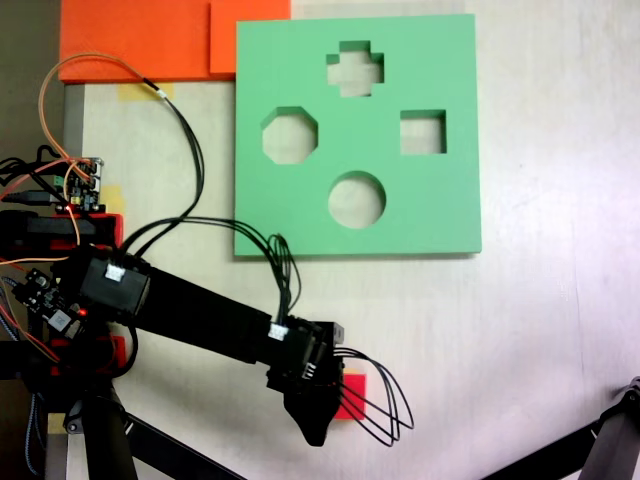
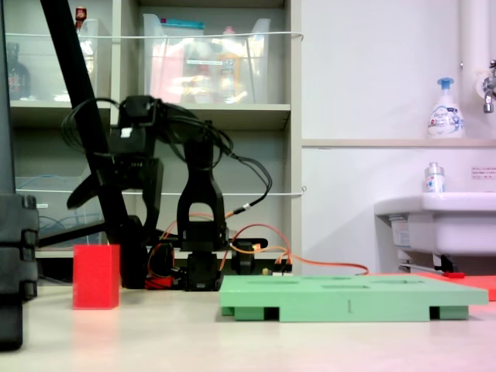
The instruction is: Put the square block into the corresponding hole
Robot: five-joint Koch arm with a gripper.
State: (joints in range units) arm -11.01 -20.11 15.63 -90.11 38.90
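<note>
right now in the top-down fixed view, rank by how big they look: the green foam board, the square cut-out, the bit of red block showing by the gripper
1. Green foam board, by far the largest.
2. Square cut-out.
3. Red block: a small sliver shows beside the gripper, which covers the rest, so this ranks the visible part, not the cube.

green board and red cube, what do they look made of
Green board: probably foam, matte, with clean die-cut holes and a thick, soft-looking edge in the side fixed view. Red cube: evenly matte with no shine or grain; foam or painted wood, the look leaves it open.
</note>
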